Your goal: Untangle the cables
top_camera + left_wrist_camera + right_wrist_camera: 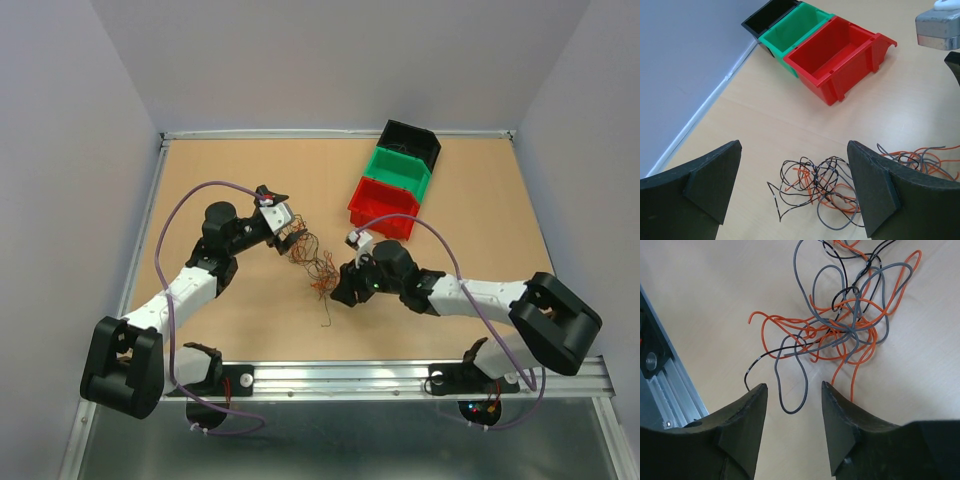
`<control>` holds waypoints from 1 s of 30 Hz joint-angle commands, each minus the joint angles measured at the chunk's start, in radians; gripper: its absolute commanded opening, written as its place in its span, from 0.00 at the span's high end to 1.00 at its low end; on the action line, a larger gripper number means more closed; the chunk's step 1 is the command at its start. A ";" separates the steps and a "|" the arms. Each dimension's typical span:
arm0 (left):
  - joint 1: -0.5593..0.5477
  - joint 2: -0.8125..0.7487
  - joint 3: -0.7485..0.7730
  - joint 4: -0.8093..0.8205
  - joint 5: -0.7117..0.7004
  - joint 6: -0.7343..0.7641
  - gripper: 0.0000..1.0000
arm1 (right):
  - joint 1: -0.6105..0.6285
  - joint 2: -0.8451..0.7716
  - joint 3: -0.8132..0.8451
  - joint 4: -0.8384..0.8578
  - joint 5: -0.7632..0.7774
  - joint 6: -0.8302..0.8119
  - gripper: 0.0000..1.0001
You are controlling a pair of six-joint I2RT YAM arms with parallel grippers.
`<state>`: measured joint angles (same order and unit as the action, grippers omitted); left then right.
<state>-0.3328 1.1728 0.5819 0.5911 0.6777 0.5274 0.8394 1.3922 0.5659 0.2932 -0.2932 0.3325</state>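
Note:
The cables (316,266) lie in a loose tangle of thin orange, black and grey wires on the table between both arms. My left gripper (288,235) is open just left of the tangle. In the left wrist view the left gripper (794,146) frames a black, orange and grey clump (826,190) lying on the table, untouched. My right gripper (340,288) is open at the tangle's right side. In the right wrist view the right gripper (794,386) has a grey loop (791,395) lying between its fingertips, with the main knot of wires (845,327) beyond. Neither gripper holds anything.
A red bin (383,207), a green bin (398,172) and a black bin (410,143) stand in a row at the back right, the red and green ones empty in the left wrist view (837,52). A metal rail (665,385) runs along the table's near edge.

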 commanded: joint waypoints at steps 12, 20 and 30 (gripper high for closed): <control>-0.020 -0.061 -0.011 -0.037 0.143 0.068 0.01 | 0.006 -0.232 -0.049 0.182 -0.063 -0.006 0.99; -0.054 -0.110 -0.007 -0.108 0.256 0.079 0.01 | 0.006 -0.587 -0.242 0.279 -0.032 -0.038 0.99; -0.103 -0.147 -0.019 -0.135 0.424 0.072 0.01 | 0.006 -0.671 -0.313 0.359 -0.066 -0.056 1.00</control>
<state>-0.4149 1.0500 0.5819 0.4477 0.9958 0.5968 0.8394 0.7136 0.2680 0.5529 -0.3367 0.2985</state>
